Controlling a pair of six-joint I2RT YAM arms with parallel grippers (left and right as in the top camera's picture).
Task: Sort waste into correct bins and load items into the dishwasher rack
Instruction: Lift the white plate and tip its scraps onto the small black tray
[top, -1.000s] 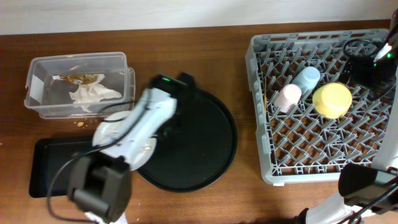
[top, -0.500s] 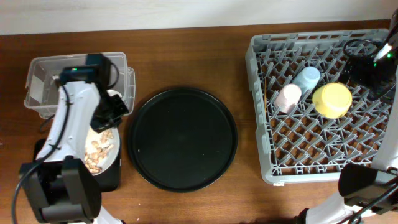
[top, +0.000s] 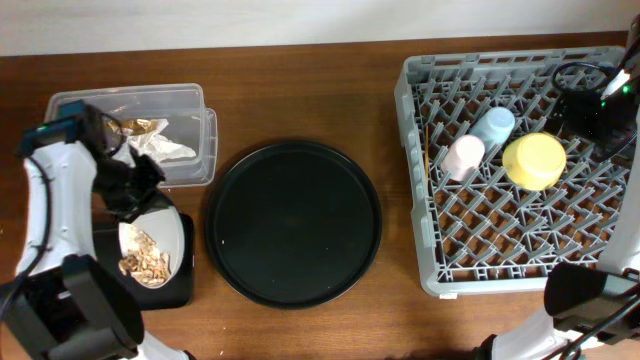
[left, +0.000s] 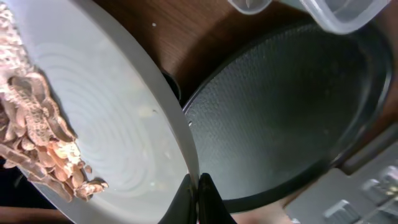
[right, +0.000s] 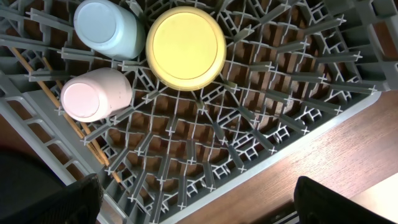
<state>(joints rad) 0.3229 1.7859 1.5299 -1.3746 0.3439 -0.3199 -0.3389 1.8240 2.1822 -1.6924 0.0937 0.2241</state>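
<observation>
Pinching with left gripper (left: 194, 186), jaws closed, the rim of a round grey plate (left: 118, 118) tilted over the shallow black rectangular tray (top: 185, 290), beige food scraps (top: 145, 265) heaped at its low edge; hovering with right gripper (right: 196, 190), jaws wide and empty, above the large square grey plastic rack (top: 420, 200) holding pink cup (top: 464, 155), light-blue cup (top: 492, 125), yellow bowl (top: 535, 160)

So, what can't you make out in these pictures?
Overhead: the left arm hides part of the clear tub and the grey plate's top rim.
Overhead: the black tray lies partly under that plate.
Left wrist: the food scraps run off the left edge; only the left claw's tips show.
Right wrist: the chopsticks slip behind rack pegs and the pink cup, whose inside faces down.
</observation>
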